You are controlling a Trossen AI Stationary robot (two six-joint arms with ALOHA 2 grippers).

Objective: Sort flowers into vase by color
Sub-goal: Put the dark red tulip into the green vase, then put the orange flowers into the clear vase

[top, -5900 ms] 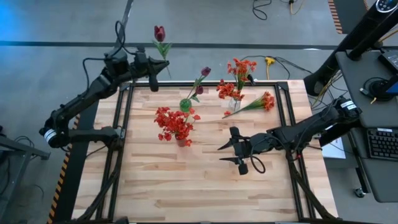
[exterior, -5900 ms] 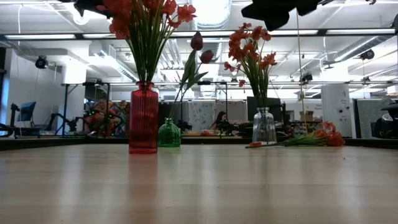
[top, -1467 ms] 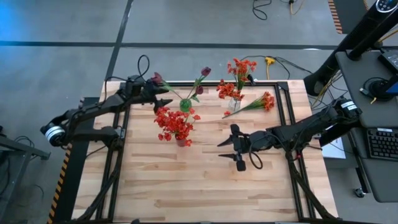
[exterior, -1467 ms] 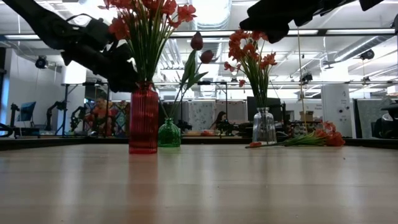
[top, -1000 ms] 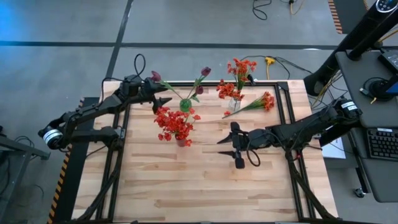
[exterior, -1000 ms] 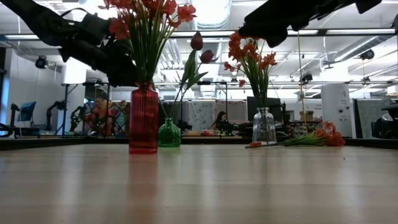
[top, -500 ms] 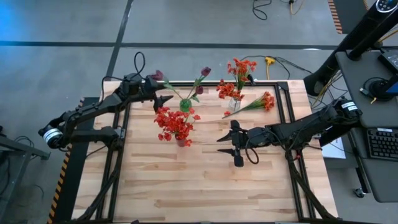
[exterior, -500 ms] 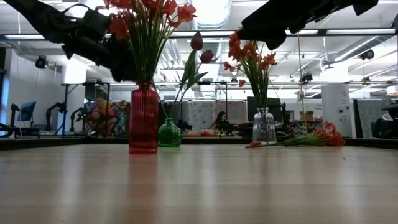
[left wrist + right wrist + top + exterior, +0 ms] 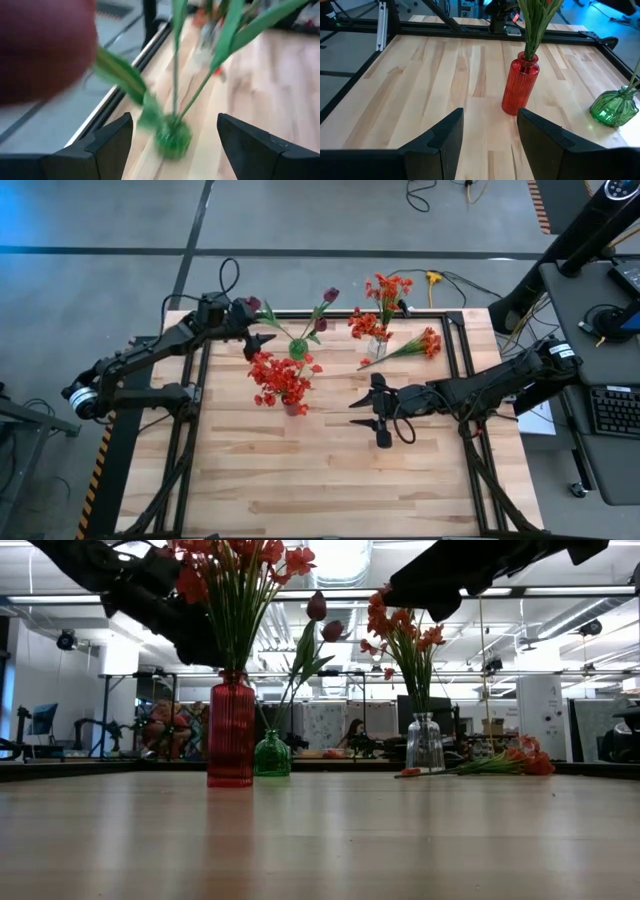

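No text, label, brand, number or sign can be read anywhere in these views, neither on the vases nor on the arms nor in the room beyond the table.

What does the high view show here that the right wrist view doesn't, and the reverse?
Only the high view shows the left gripper beside the purple flowers, the clear vase of orange flowers, and the loose orange stem lying on the table. Only the right wrist view shows the red vase's ribbed glass body from the side. Both show the red vase, the green vase and the right gripper, jaws open and empty.
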